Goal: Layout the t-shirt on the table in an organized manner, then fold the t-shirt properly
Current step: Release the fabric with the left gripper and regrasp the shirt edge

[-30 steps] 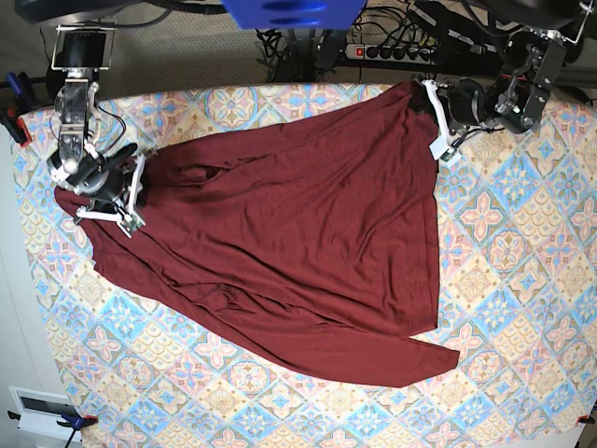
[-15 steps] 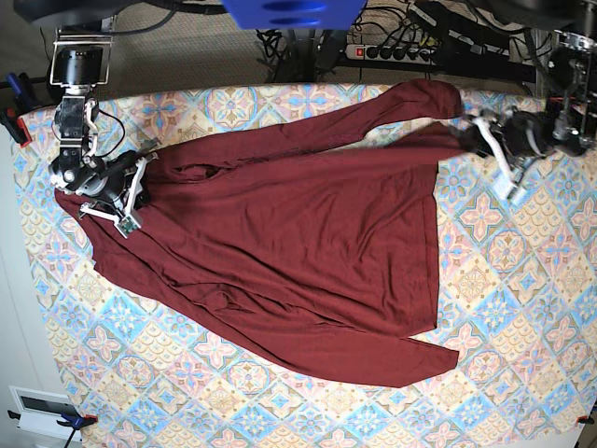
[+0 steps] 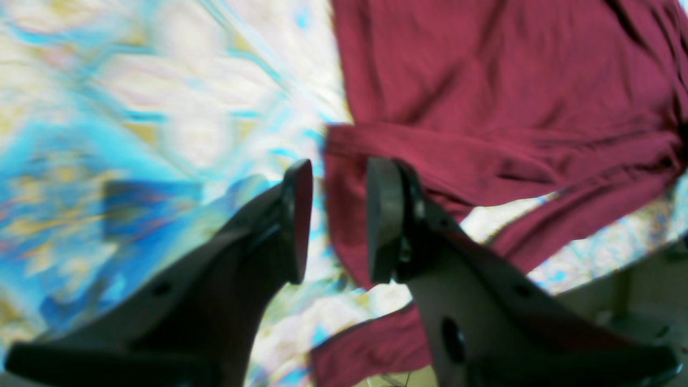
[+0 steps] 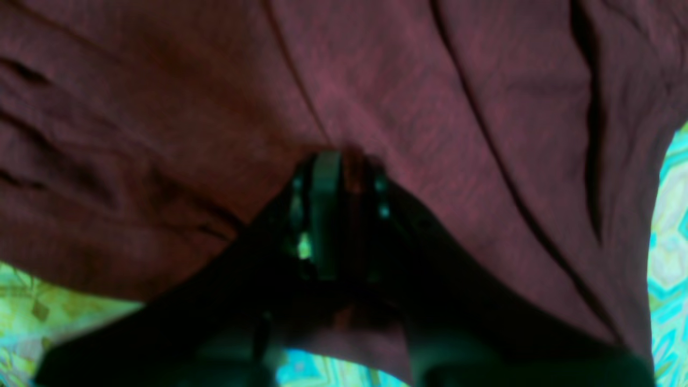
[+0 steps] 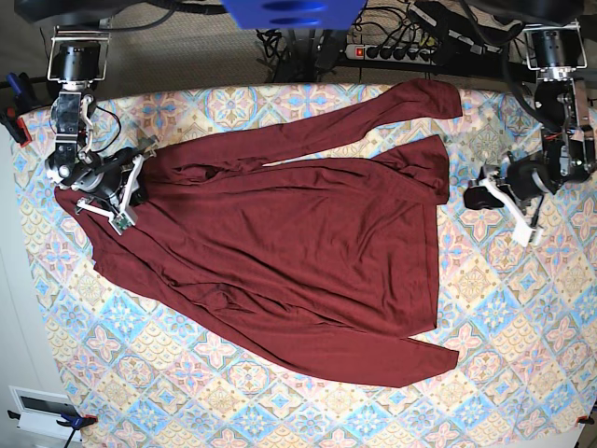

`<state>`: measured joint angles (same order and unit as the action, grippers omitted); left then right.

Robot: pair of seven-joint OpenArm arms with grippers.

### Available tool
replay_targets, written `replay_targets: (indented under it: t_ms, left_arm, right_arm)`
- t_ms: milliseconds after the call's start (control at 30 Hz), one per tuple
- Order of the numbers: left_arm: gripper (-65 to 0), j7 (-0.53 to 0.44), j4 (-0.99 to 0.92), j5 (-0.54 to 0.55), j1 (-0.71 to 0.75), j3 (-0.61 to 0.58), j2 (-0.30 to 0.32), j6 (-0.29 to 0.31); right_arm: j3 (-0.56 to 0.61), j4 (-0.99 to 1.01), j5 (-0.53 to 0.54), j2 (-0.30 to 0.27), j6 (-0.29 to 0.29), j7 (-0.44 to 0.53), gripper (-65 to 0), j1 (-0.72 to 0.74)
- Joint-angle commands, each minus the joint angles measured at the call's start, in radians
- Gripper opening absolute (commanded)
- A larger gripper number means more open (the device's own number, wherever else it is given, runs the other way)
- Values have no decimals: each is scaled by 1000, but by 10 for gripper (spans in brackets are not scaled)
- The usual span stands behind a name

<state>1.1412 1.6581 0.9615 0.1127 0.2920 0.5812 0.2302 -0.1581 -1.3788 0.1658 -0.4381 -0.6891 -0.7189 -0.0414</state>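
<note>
The dark maroon t-shirt [image 5: 298, 252] lies spread over most of the table [image 5: 504, 308], one long flap reaching the far edge and a wrinkled corner at the right. My left gripper [image 5: 485, 196] hovers over bare tablecloth just right of that corner. In the left wrist view it [image 3: 338, 215] stands open with nothing between its fingers, and the t-shirt [image 3: 484, 107] lies just beyond them on the table [image 3: 161, 107]. At the shirt's left edge, my right gripper [image 5: 129, 196] is shut on fabric. The right wrist view shows it [image 4: 344, 177] pinching a fold of the t-shirt [image 4: 376, 80].
A power strip with cables [image 5: 401, 51] runs behind the table's far edge, beside a blue part [image 5: 294, 11]. Clamps [image 5: 14, 121] hold the cloth at the left edge. A white box [image 5: 42, 411] sits off the near left corner.
My left gripper let go of the shirt's far right corner and drew away to the right and nearer. The released fabric settled on the table. The right gripper kept its hold, barely moving.
</note>
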Motion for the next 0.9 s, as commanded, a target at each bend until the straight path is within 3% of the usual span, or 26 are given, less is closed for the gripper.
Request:
replay_targets:
  t_ms: [0,167,300,400,667,733,867]
  left_arm:
    - [-477,-30,7,1,-32,11,30,-1]
    - [-477,-22,-14,-39,-38,-17,-2,2]
    - [-477,-23,-17,-42,-38,-181,7,-1]
    - [-476,-28,-20,-42,-38,-221,-3,-1]
    - [-486,-30,-66,-163,-20,-222,-117,7]
    - [-518,-25,-62,-174,-14,-244,-135,10]
    - [-650,-28,32,-166,31,-305,-114,31]
  right_arm:
    - [-14,14,-81,-21,-9,-115,-575,-19]
    - [-80,-52,-81,-20,-9,-103,-575,-71]
    - [-87,-138,-81,-20,-9,-107,-575,-73]
    - [-84,-152,-81,-17,-9,-112,-575,-71]
    - [-82,-153,-81,-14,-9,-112,-575,-71]
    - [-82,-153,-81,-14,-9,-112,-575,-71]
    - [-82,-155,-81,-14,-9,-112,-575,-71]
